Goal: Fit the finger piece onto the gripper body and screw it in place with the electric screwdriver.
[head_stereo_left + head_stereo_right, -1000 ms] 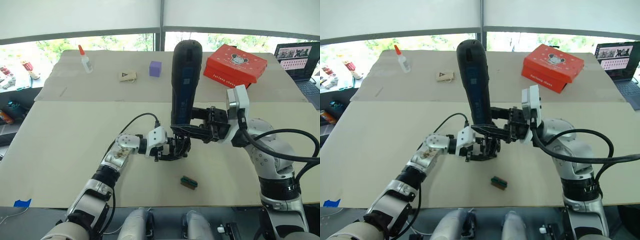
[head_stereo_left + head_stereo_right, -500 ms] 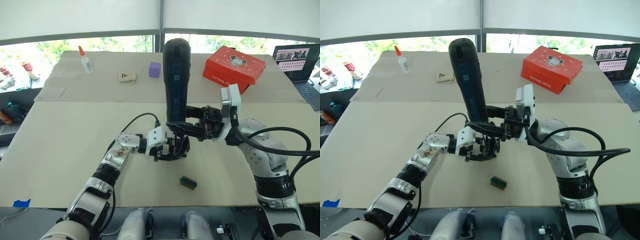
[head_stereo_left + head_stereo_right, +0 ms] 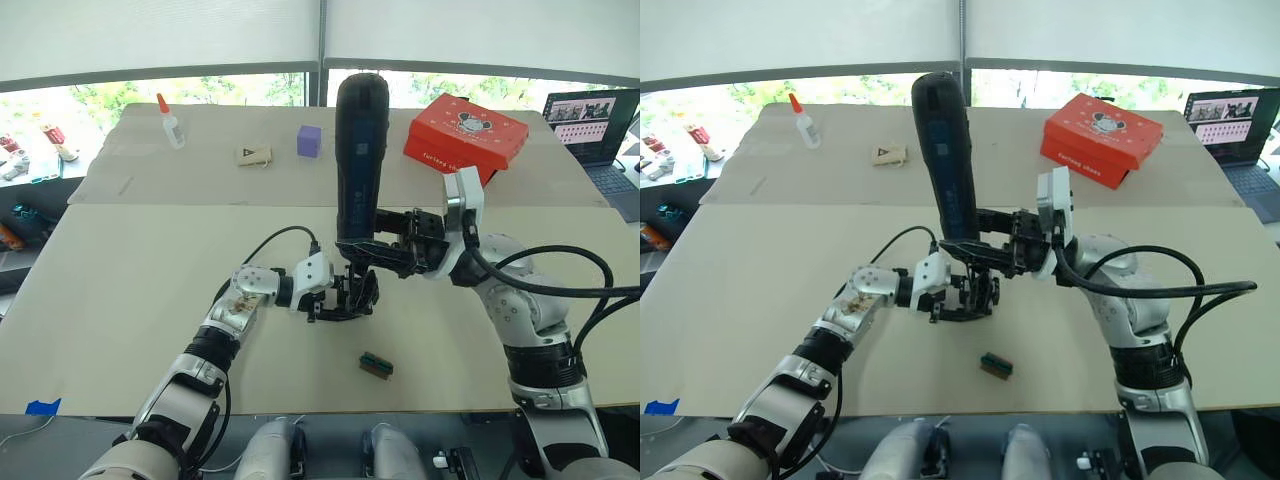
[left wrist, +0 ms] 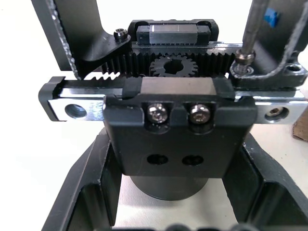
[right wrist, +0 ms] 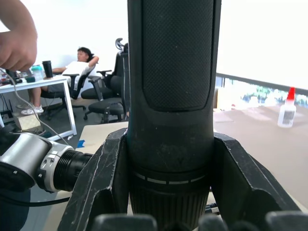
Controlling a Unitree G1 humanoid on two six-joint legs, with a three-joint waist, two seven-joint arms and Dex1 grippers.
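Mid-table, the left gripper (image 3: 345, 297) was clamped on the gripper body (image 4: 179, 120), holding it just above the cardboard-covered table (image 3: 130, 300). Right gripper (image 3: 372, 255) was pinched around the lower barrel of the electric screwdriver (image 3: 358, 160), which stood nearly upright, tilted slightly, directly over the body. Right wrist view confirmed both fingers (image 5: 103, 185) pressed against the tool's textured grip. Left wrist view gave the best status: the bit (image 4: 250, 29) came down onto a screw head (image 4: 243, 58) at one end of the body's rack-and-gear section, tip seated on or right at the head; couldn't tell whether it was engaged. A black part (image 4: 79, 33) stood up from the far end of the rail, likely the finger piece already mounted, though I couldn't confirm that. Two silver screws (image 4: 159, 113) sat in the front carriage block. My read: fitting was done and the job was in the screwing stage, with at least this one screw not confirmed tight. Left to do, as a judgement: drive it home, check for any other open hole (one empty bore (image 4: 76, 111) showed in the rail end, may not be for a screw), then put the tool down. A small green-and-dark block (image 3: 377, 365) lay loose nearer the robot, untouched. Red box (image 3: 466, 135), purple cube (image 3: 310, 140) and glue bottle (image 3: 170, 120) sat well away at the far side.
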